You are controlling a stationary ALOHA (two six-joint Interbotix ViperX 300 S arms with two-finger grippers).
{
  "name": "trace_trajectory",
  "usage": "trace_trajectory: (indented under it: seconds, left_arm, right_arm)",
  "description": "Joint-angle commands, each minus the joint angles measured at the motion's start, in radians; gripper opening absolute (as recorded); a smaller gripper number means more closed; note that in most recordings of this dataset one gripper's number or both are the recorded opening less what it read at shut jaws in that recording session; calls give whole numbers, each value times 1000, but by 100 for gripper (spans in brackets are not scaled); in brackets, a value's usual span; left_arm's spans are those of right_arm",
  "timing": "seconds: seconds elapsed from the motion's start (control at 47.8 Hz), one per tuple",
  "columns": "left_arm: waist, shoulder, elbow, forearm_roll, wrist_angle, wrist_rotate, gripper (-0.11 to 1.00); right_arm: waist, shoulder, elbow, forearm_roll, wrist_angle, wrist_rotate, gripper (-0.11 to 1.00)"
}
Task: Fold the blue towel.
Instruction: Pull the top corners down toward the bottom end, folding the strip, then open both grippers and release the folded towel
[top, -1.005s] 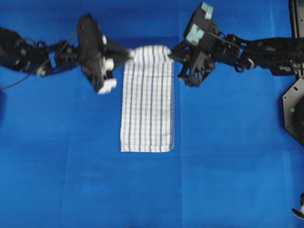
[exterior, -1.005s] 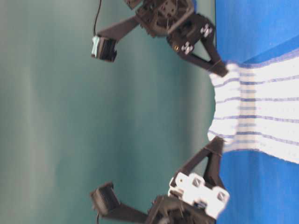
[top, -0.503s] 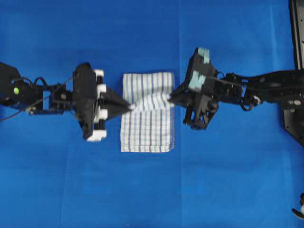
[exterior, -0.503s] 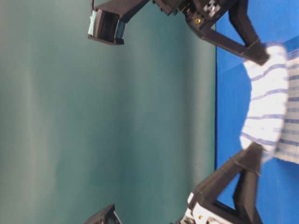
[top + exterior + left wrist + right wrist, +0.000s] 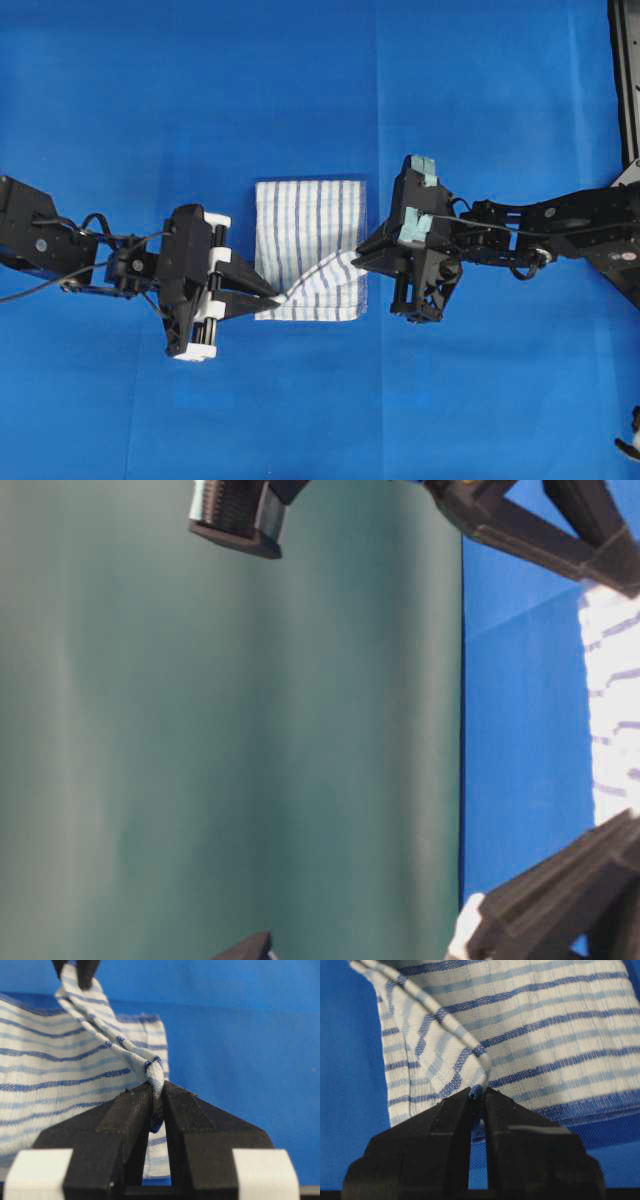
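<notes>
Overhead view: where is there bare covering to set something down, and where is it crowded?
Bare blue covering lies above the blue towel and both arms, and across the bottom below them. The middle band is crowded: the left gripper and right gripper, each pinching a towel corner, flank the towel.

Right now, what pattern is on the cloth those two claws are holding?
The blue towel is white with thin dark-blue and light-blue stripes, clearest in the right wrist view.

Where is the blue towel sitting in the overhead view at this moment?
The blue towel lies near the middle of the blue table covering, half folded, its carried edge pinched between the left claw and the right claw.
</notes>
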Motion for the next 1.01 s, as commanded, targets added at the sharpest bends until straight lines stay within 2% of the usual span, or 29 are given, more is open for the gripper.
trace_trajectory:
  seconds: [0.0,0.524,0.565,0.628,0.712,0.754,0.838,0.921,0.984]
  left_arm:
    - [-9,8,-23,2,-9,-3,7]
    - [9,14,3,-5,14,-5,7]
    - [14,14,5,-6,18,-8,9]
    - [17,12,5,-6,29,-18,19]
    - [23,9,5,-5,49,-23,42]
    - [28,3,8,-6,64,-21,55]
    - [44,-32,20,-5,114,-17,74]
    - [58,-86,37,-5,164,-11,73]
    - [63,-144,54,-3,207,-6,70]
  right_arm:
    - [12,3,-17,8,-17,0,7]
    - [40,28,-26,18,-20,2,8]
    - [43,28,-28,20,-18,2,8]
    - [46,28,-29,25,-17,3,9]
    - [55,28,-32,29,-17,2,24]
    - [58,26,-34,29,-17,2,38]
    - [61,18,-35,28,-15,-2,64]
    - [61,-8,-29,26,-14,-11,86]
    - [60,-40,-20,23,-11,-18,92]
